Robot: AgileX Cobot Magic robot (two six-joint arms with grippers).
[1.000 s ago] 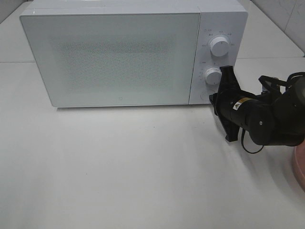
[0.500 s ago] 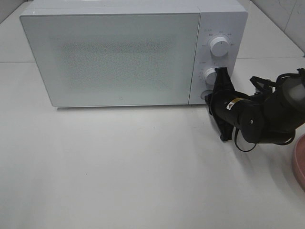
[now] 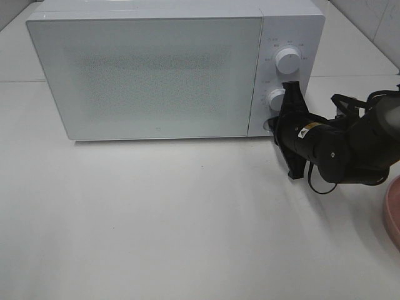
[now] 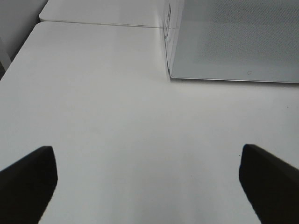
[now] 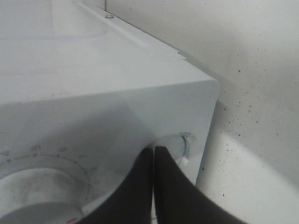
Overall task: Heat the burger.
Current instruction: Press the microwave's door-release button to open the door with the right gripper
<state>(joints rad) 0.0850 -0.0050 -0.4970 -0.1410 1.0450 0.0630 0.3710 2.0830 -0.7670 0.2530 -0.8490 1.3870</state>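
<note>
The burger is not in view in any frame. The white microwave (image 3: 150, 75) stands at the back of the table with its door closed. My right gripper (image 3: 276, 127) is shut, its tips against the bottom of the microwave's control panel at the small round button. In the right wrist view the shut fingers (image 5: 153, 151) touch that button (image 5: 176, 141), beside the lower knob (image 5: 37, 196). My left gripper (image 4: 149, 182) is open and empty above bare table, near the microwave's left front corner (image 4: 170, 74); it does not show in the exterior high view.
The control panel carries an upper knob (image 3: 287, 60) and a lower knob (image 3: 275, 99). The edge of a pink plate (image 3: 392, 215) shows at the right border. The white table (image 3: 156, 219) stretches in front of the microwave.
My right arm has moved left toward the control panel, bringing its shut tips to the round button. The microwave door has stayed closed.
</note>
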